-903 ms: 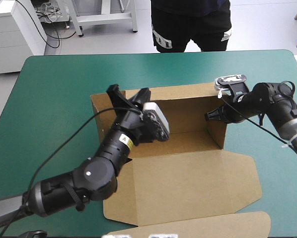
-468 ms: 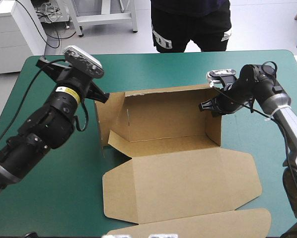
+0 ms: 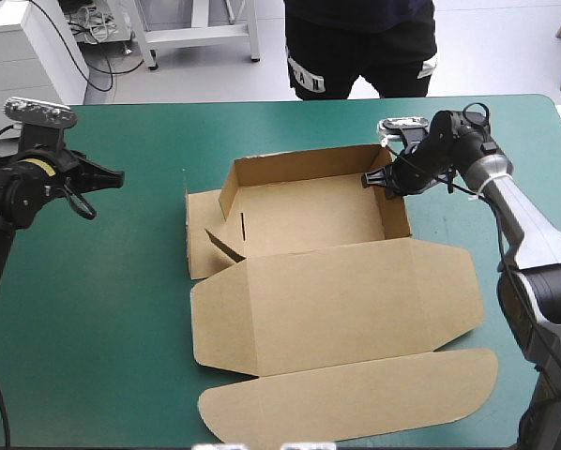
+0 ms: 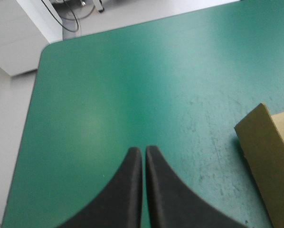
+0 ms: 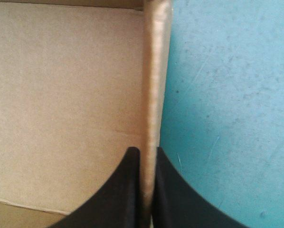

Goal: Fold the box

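My right jaws pinch the box [image 3: 309, 211] at its right wall [image 5: 151, 85]; my left jaws are clenched empty. A sideways pull could bend this wall.

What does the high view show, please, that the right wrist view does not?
Only the high view shows the whole brown cardboard box: an open tray with its lid flat toward the near edge and its left end flap lying outward. It also shows the left gripper apart from the box, over the teal-green table cover. The right wrist view shows the right gripper with its black fingers shut on the edge of the box's right wall. Both show that gripper at the wall, the box's inside and the cover.
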### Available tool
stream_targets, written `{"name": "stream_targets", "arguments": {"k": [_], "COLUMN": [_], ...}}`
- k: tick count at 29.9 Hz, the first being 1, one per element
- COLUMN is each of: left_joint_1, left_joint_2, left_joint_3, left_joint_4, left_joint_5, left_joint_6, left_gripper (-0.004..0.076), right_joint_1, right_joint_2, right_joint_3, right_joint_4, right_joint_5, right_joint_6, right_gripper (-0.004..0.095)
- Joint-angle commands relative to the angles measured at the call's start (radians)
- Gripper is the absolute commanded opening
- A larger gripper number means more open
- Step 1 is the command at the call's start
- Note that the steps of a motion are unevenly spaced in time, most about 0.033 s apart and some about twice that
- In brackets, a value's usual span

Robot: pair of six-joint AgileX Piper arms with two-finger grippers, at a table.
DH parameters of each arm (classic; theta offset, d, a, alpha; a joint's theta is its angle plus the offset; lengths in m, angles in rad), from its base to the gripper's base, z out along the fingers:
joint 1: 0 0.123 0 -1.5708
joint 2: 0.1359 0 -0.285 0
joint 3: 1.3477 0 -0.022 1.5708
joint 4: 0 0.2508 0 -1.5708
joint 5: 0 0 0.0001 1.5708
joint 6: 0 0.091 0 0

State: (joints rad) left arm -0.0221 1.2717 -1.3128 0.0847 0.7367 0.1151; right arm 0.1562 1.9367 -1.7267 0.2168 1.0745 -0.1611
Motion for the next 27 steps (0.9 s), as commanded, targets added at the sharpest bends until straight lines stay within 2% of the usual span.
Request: {"name": "stream_targets", "arguments": {"k": [1, 6, 8, 11, 15, 21, 27], "left_joint_1": [0.074, 0.115, 0.115, 0.115, 0.115, 0.115, 0.115], "left_joint_2": [-0.005, 0.026, 0.038, 0.054, 0.062, 0.067, 0.067], "left_joint_3": [-0.033, -0.033, -0.033, -0.033, -0.033, -0.033, -0.033], "left_joint_4": [-0.190, -0.281, -0.281, -0.283, -0.285, -0.285, -0.285], "left_joint_5": [-0.016, 0.035, 0.042, 0.048, 0.053, 0.057, 0.069], "left_joint_6": [0.105, 0.169, 0.169, 0.169, 0.169, 0.166, 0.166], "left_gripper": [0.0008, 0.0008, 0.0008, 0.0008, 0.0008, 0.0008, 0.0008], "right_joint_1": [-0.002, -0.002, -0.002, -0.002, -0.002, -0.002, -0.002], "right_joint_2": [-0.034, -0.037, -0.037, -0.037, -0.074, -0.172, -0.253], "right_joint_3": [-0.026, -0.065, -0.093, -0.162, -0.215, -0.217, -0.200], "right_joint_4": [-0.018, -0.058, -0.058, -0.068, -0.079, -0.083, -0.083], "right_joint_5": [0.041, 0.036, 0.048, 0.095, 0.095, 0.095, 0.095], "right_joint_6": [-0.007, -0.007, -0.005, -0.005, 0.025, 0.046, 0.081], "right_gripper": [0.0112, 0.0392, 0.0458, 0.0476, 0.0479, 0.0525, 0.0524]}}
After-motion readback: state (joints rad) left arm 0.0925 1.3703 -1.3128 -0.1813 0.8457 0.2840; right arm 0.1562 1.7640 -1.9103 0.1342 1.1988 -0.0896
